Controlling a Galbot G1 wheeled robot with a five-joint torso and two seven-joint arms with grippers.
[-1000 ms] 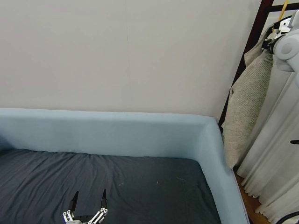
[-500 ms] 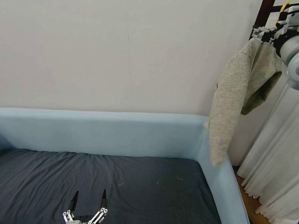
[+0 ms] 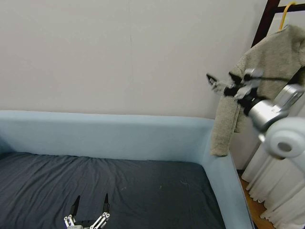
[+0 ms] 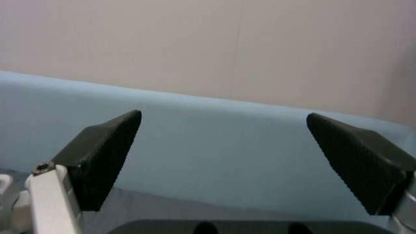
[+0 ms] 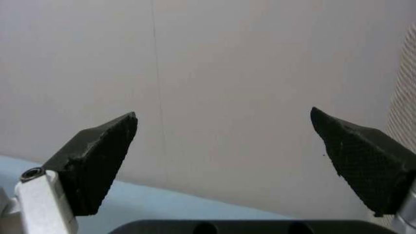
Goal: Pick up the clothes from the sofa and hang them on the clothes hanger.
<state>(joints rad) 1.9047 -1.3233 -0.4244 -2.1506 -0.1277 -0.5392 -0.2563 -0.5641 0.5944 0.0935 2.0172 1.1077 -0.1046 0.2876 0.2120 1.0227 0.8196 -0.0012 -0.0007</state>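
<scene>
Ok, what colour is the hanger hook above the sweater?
Yellow; the hanger hook shows best in the head view.

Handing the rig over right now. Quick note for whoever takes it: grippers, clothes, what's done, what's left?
Left gripper: open, holding nothing, low over the dark seat of the sofa.
Right gripper: open, holding nothing, raised beside the grey sweater, facing the wall.
Sweater: hangs from the yellow hanger at the dark rack, with one sleeve dangling by the sofa's end.
Done: the sweater looks hung.
Left: probably pull the right arm clear. Check how the hook sits, since I cannot tell from here.
</scene>
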